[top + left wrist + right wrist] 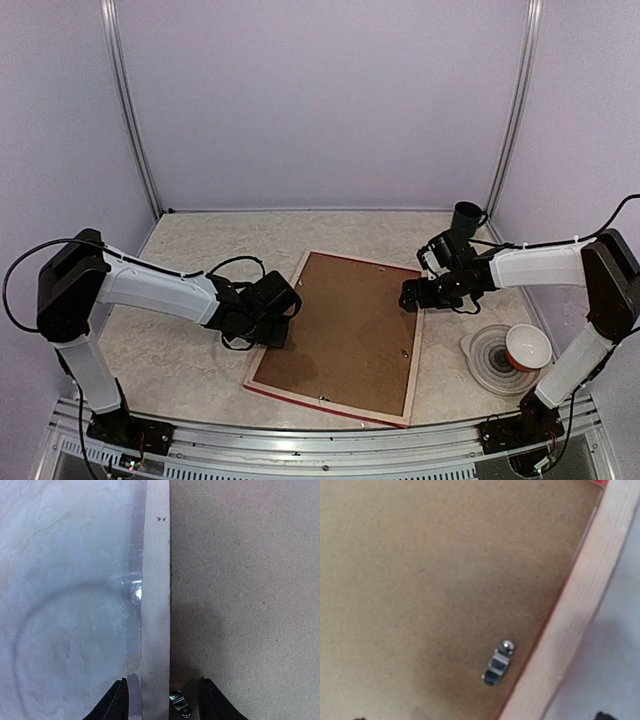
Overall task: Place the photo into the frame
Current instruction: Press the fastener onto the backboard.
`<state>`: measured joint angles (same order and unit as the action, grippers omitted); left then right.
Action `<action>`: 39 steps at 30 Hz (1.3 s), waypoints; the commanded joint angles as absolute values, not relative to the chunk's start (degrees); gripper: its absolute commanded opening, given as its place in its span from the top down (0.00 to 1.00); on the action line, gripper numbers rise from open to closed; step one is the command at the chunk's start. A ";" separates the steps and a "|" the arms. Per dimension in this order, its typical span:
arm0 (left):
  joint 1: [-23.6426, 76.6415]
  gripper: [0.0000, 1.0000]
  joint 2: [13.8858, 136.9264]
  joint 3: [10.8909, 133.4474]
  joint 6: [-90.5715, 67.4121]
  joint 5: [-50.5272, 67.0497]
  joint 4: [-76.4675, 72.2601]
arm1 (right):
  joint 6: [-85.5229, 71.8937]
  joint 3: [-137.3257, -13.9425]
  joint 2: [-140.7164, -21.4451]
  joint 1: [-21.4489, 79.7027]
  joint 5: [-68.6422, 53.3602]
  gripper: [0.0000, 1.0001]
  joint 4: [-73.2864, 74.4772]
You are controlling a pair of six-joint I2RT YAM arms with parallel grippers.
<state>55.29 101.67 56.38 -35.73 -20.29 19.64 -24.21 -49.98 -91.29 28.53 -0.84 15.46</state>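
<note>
The frame (262, 355) lies face down mid-table, with a pale wood back and red outer edges. The brown backing board (345, 325) fills it. The photo is hidden. My left gripper (276, 333) is at the frame's left rail. In the left wrist view it (164, 701) is open, its fingers (116, 704) either side of the wood rail (156, 605) and a small metal clip (180, 704). My right gripper (408, 297) hovers over the frame's right side. In the right wrist view it (480, 717) is open wide above the board, near another clip (498, 663) beside the rail (580, 620).
A stack of clear plates (482, 362) with a red-and-white bowl (528, 347) sits at the right front. A dark cup (467, 216) stands at the back right. Enclosure walls close the sides and back.
</note>
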 commanded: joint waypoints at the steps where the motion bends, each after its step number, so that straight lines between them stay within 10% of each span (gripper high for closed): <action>1: 55.37 0.56 104.37 57.30 -36.37 -22.72 21.28 | -23.75 -49.73 -91.32 27.86 -1.66 0.01 14.07; 39: 54.87 0.42 88.21 41.03 -42.54 -8.00 6.90 | -34.54 -42.16 -85.48 33.84 -5.92 0.01 15.87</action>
<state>55.27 88.97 42.96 -42.04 -11.51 12.49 -31.73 -43.92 -83.35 33.95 -5.39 18.48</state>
